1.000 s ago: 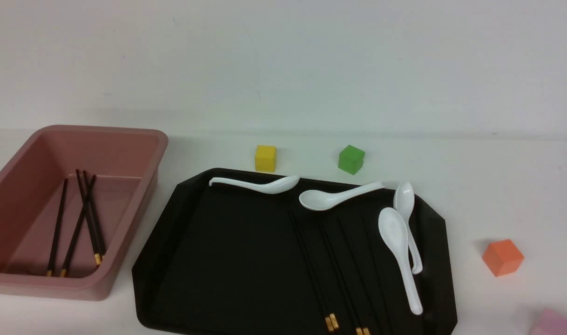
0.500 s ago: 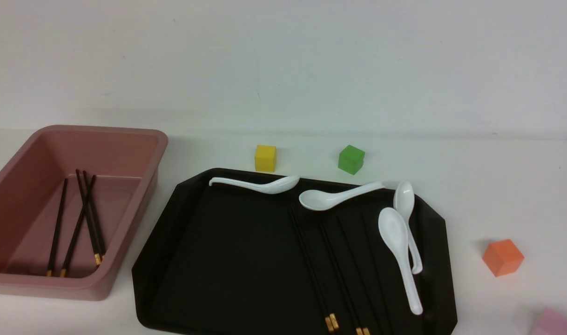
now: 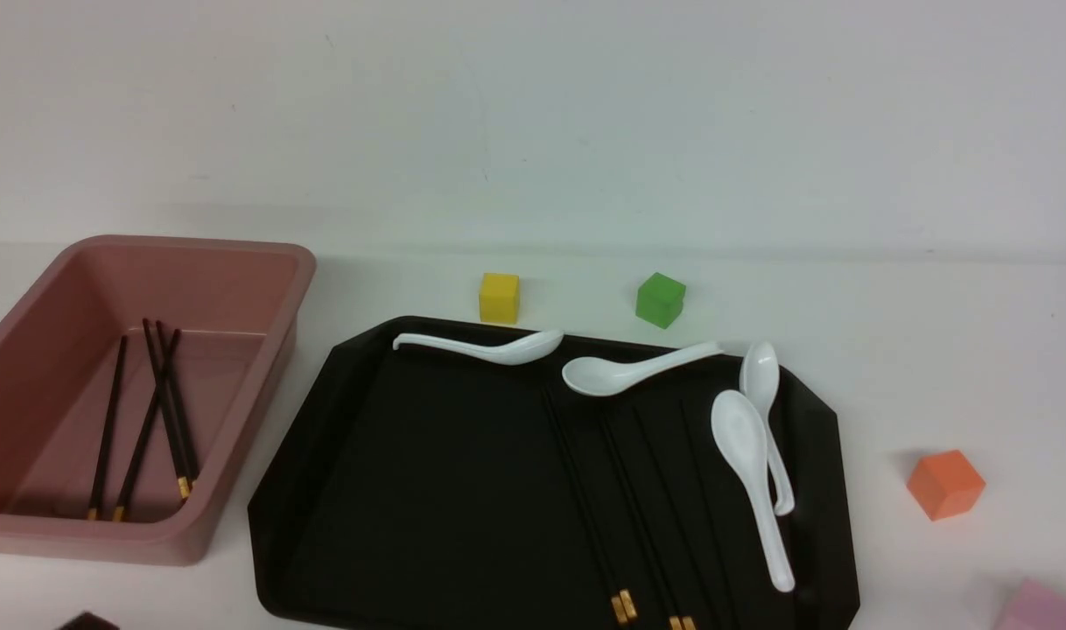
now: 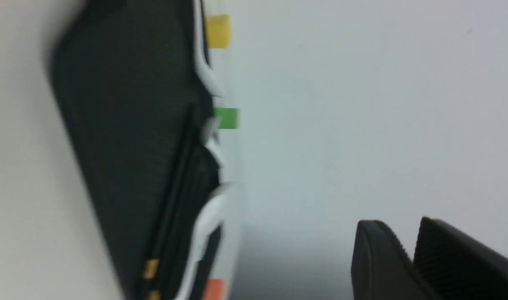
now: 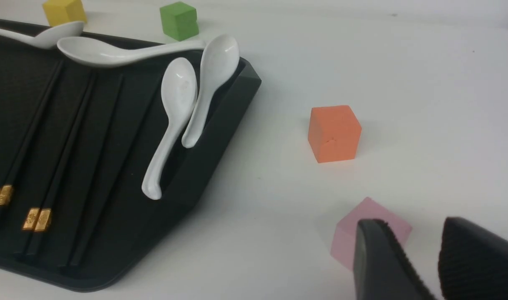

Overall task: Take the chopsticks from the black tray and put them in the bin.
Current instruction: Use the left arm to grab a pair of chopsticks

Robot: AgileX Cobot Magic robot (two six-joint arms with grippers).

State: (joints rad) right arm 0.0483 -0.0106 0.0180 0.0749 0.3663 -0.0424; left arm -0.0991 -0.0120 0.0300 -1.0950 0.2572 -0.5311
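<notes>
Several black chopsticks (image 3: 585, 507) with gold ends lie side by side in the right half of the black tray (image 3: 410, 490). They also show in the right wrist view (image 5: 58, 137). Several more chopsticks (image 3: 161, 411) lie inside the pink bin (image 3: 262, 254) at the left. My left gripper (image 4: 400, 223) is empty, its jaws a narrow gap apart, off the tray's left; its view is blurred. My right gripper (image 5: 408, 223) is open and empty, low over the table right of the tray.
Several white spoons (image 3: 747, 437) lie along the tray's far and right sides. A yellow cube (image 3: 499, 297) and a green cube (image 3: 660, 299) stand behind the tray. An orange cube (image 3: 944, 484) and a pink cube (image 3: 1036, 606) stand to its right, the pink one by my right gripper.
A dark piece of my left arm has come into the bottom left edge of the front view. Nothing on the table has moved.
</notes>
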